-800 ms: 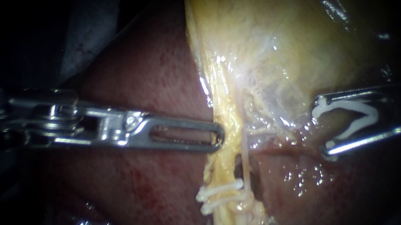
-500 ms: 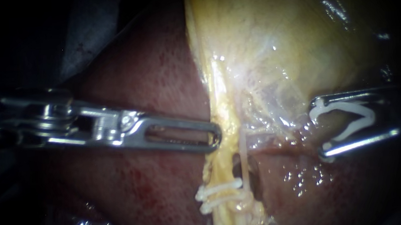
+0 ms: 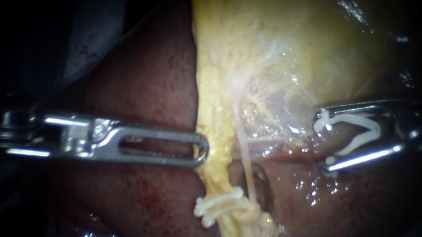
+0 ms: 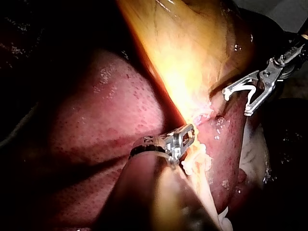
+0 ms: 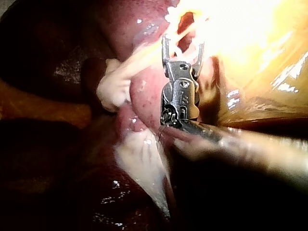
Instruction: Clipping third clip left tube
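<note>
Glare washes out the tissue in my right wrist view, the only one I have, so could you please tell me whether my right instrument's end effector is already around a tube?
Observer: Not yet. In the endoscope view your right instrument's end effector, carrying a spread white plastic clip, is apart from the thin pale tube, with tissue between them.
Operator: Thank you; and where is my other instrument?
Observer: Your left instrument's slotted metal end effector is shut on the edge of the yellow fatty band beside that tube, above two white clips.
</note>
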You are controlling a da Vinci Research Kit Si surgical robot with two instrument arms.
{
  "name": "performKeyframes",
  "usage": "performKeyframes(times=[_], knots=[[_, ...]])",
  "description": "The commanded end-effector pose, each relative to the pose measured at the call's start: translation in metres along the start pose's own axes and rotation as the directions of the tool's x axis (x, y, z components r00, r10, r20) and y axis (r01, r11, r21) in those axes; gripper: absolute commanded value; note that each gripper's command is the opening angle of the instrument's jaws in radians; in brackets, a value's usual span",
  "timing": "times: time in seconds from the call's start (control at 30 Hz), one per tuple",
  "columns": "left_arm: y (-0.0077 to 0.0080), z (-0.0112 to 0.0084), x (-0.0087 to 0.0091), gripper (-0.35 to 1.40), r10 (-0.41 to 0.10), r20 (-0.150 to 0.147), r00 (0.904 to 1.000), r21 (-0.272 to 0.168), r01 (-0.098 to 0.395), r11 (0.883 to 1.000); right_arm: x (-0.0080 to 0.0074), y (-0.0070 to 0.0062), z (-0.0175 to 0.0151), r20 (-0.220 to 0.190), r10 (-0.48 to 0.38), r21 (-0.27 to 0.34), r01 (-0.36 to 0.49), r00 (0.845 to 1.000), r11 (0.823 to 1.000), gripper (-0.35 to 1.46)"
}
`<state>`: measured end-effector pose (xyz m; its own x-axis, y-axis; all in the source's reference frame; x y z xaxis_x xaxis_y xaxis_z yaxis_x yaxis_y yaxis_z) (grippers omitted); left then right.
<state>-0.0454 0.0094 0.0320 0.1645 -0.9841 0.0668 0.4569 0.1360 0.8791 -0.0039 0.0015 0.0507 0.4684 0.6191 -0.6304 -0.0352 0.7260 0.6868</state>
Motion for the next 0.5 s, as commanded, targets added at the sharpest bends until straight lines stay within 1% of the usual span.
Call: performKeyframes(times=[0.03,0.17,0.4,0.5], knots=[[0.0,0.0,0.0,-0.35,0.0,0.001,1.0,-0.001,0.0,1.0,-0.0001,-0.0001,0.0003,0.001,-0.002,-0.001,0.002,1.0,1.0,0.58],[0.0,0.0,0.0,-0.35,0.0,0.001,1.0,-0.001,0.0,1.0,-0.0006,-0.0004,0.0019,0.006,0.0,0.014,0.0,1.0,1.0,0.58],[-0.0001,0.0,0.0,-0.35,-0.001,0.001,1.0,-0.001,0.001,1.0,-0.0018,-0.0012,0.006,0.018,0.02,0.043,-0.021,1.0,0.999,0.58],[-0.0001,0.0,0.0001,-0.35,-0.001,0.001,1.0,-0.001,0.001,1.0,-0.0023,-0.0014,0.0078,0.028,0.03,0.066,-0.032,0.999,0.997,0.56]])
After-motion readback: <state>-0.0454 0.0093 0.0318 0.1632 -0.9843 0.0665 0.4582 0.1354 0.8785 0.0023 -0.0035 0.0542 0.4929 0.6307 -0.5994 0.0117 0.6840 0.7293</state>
